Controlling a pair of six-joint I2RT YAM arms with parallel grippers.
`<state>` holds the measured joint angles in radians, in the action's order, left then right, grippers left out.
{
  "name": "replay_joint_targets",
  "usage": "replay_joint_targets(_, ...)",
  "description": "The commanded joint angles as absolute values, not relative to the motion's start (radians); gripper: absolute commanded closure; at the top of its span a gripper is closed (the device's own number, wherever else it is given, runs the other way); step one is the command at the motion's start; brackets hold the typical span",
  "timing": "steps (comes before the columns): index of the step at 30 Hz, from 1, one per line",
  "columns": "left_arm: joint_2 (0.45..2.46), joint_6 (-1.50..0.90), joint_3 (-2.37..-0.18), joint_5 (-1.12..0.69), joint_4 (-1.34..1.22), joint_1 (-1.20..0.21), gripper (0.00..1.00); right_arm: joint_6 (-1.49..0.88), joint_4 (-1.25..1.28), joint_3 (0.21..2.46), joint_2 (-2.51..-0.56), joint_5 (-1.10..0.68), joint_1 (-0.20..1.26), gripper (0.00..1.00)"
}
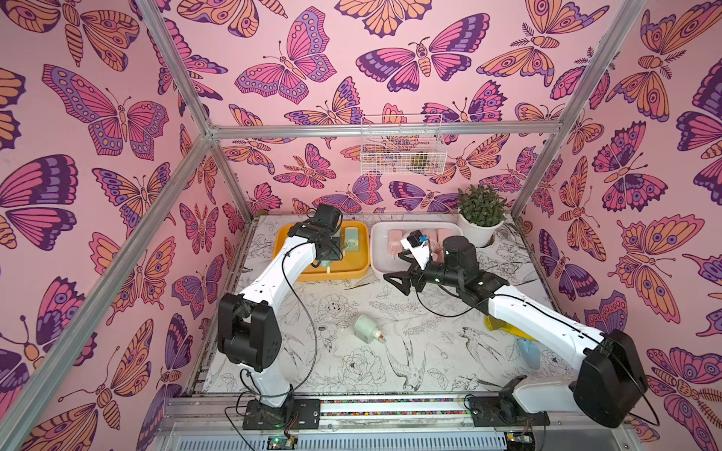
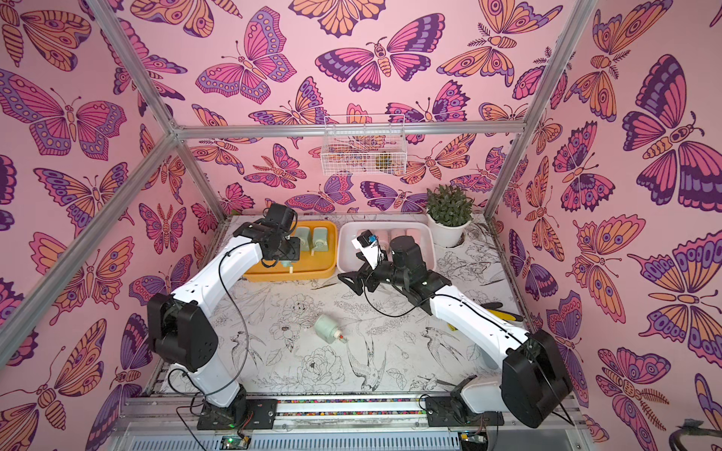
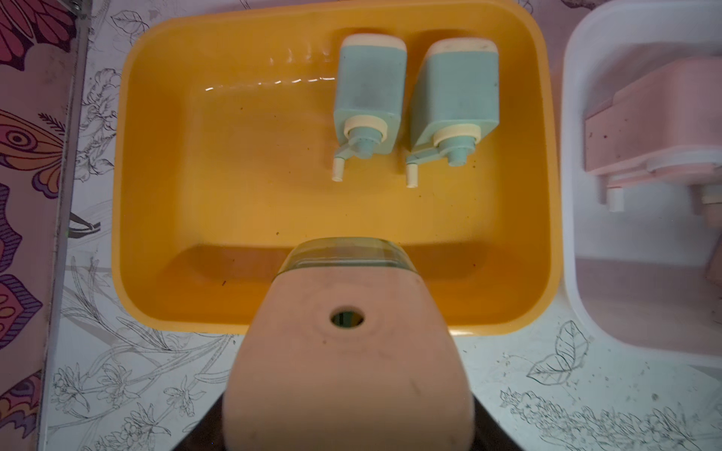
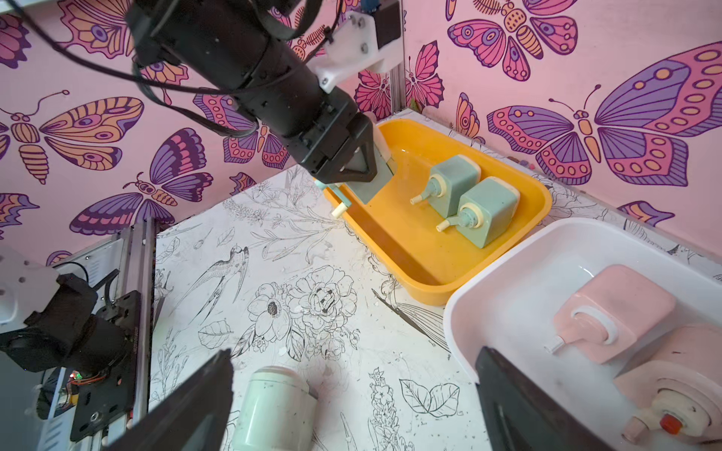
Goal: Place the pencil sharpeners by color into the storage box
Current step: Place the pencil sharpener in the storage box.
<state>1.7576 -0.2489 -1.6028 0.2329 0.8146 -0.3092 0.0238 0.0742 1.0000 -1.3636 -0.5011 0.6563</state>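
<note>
The left gripper (image 4: 365, 172) is clamping a mint green sharpener (image 4: 373, 183) between its black jaws, holding it over the near left part of the yellow bin (image 4: 402, 250). In the left wrist view the held sharpener's cream end (image 3: 347, 351), with its round pencil hole, is filling the foreground above the bin's near wall. No brand or readable writing is showing on any sharpener or bin. The left arm (image 1: 273, 273) is reaching far from its base, elbow raised, wrist bent down over the bin.

Two more green sharpeners (image 3: 369, 97) and (image 3: 457, 101) are lying side by side in the far right part of the yellow bin, cranks pointing near.

The right gripper (image 1: 398, 273) is hanging with its jaws spread wide and holding nothing, above the table (image 1: 390, 375) just beside the near left corner of the white bin (image 4: 504, 289). The right arm (image 1: 547, 324) is stretching from the near right base toward the middle, wrist roughly level. Pink sharpeners (image 4: 613, 312) are lying in the white bin, which is standing just right of the yellow one.

One pale green sharpener (image 1: 367, 330) is lying on its side on the table's middle, well apart from both bins. A potted plant (image 1: 480, 211) is standing at the far right corner, and a wire basket (image 1: 402, 144) is hanging on the far wall.
</note>
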Motion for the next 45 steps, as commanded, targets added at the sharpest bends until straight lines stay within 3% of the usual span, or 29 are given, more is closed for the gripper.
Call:
replay_joint_targets(1,1.805,-0.129,-1.658,0.246,0.815,-0.275,1.0,0.029,0.018,1.044,-1.345,-0.49,0.662,0.01)
replay_joint_targets(15,2.01,0.017,-1.856,0.233,0.841,-0.152,1.0,0.049,-0.08,1.053,-1.32,-0.411,0.68,0.01)
replay_joint_targets(21,2.102,0.066,-1.954,0.141,0.857,-0.099,1.0,0.029,-0.055,1.04,-1.297,-0.451,0.687,0.01)
replay_joint_targets(34,2.353,0.052,-2.27,0.095,0.918,-0.092,1.0,-0.011,-0.005,1.032,-1.23,-0.501,0.689,0.01)
replay_joint_targets(45,2.486,0.046,-2.406,0.037,0.967,-0.09,1.0,0.0,-0.048,1.032,-1.215,-0.475,0.693,0.01)
